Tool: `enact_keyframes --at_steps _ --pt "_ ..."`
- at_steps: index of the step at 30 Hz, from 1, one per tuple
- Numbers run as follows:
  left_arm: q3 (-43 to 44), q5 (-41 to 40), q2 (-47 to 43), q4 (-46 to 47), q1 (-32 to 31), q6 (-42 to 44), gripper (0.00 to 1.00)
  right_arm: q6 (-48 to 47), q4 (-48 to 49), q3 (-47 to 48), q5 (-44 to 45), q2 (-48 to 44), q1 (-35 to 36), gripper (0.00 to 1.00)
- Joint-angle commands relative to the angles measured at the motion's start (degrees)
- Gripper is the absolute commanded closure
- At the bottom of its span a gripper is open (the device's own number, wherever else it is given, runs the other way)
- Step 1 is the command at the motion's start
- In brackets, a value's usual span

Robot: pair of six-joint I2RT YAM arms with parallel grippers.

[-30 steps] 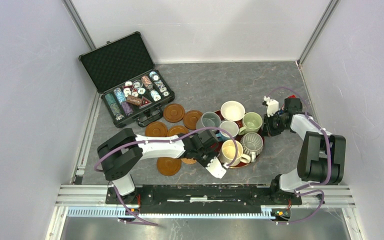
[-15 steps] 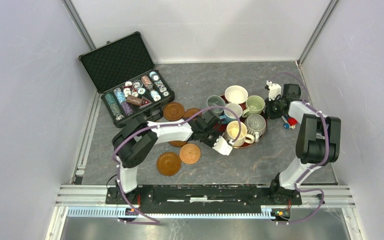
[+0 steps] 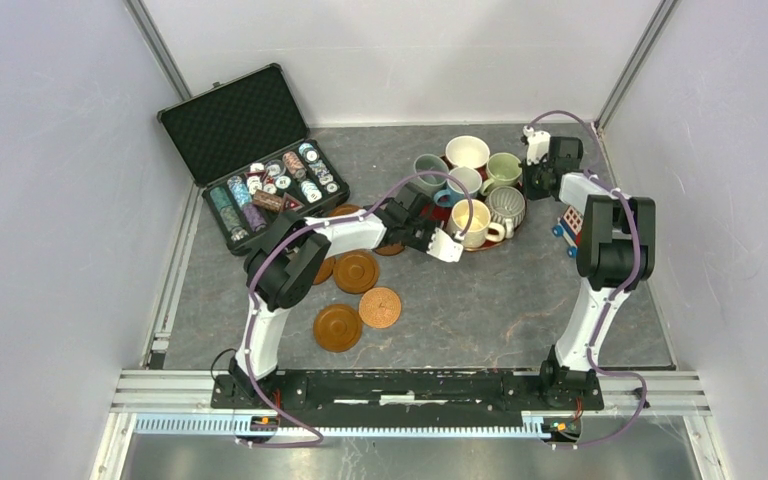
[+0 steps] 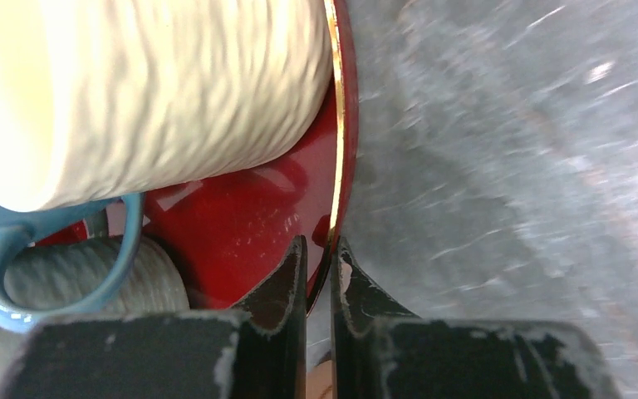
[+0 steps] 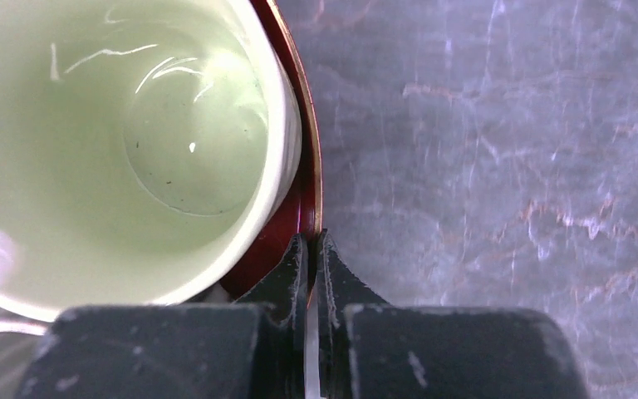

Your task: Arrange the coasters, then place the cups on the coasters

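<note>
A glossy red tray (image 3: 482,245) carries the cups: grey (image 3: 428,170), white-inside (image 3: 468,152), pale green (image 3: 503,170), light blue (image 3: 460,185), cream-yellow (image 3: 473,222) and ribbed (image 3: 506,205). My left gripper (image 3: 432,232) is shut on the tray's near-left rim (image 4: 336,166), beside the cream-yellow cup (image 4: 174,83). My right gripper (image 3: 531,183) is shut on the tray's right rim (image 5: 309,187), next to the pale green cup (image 5: 133,125). Brown coasters lie on the table at the left: three in the open (image 3: 338,327), (image 3: 380,307), (image 3: 356,271), others partly hidden under my left arm.
An open black case of poker chips (image 3: 260,190) stands at the back left. A small red and blue object (image 3: 570,225) lies by the right wall. White walls close in the table on three sides.
Both grippers have carried the red tray with its cups away from me toward the back of the table. Coasters that lay beside the tray now show in front of it, to the left.
</note>
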Motion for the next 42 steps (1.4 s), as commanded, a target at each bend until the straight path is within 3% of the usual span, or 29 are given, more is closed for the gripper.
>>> enact_keyframes --at_steps 1,19,30,36,42 --pt "5.4 -6.0 5.4 14.0 6.8 2.3 0.97 3.3 -1.7 5.7 -7.4 3.2 4.2 1.00" --pt "20.3 -8.8 17.1 15.7 15.7 1.5 0.94 14.7 6.0 25.2 -7.3 18.8 10.3 1.00" --pt "26.4 -10.2 21.9 17.6 18.5 1.5 0.89 18.9 11.8 31.1 -5.7 24.5 11.8 0.95" --pt "22.6 -10.8 18.6 18.2 18.7 1.4 0.75 19.1 12.5 30.4 -3.7 22.3 11.8 0.82" --pt "8.2 -8.8 8.3 21.4 18.4 1.2 0.54 16.9 12.4 22.4 -1.6 13.9 11.7 0.69"
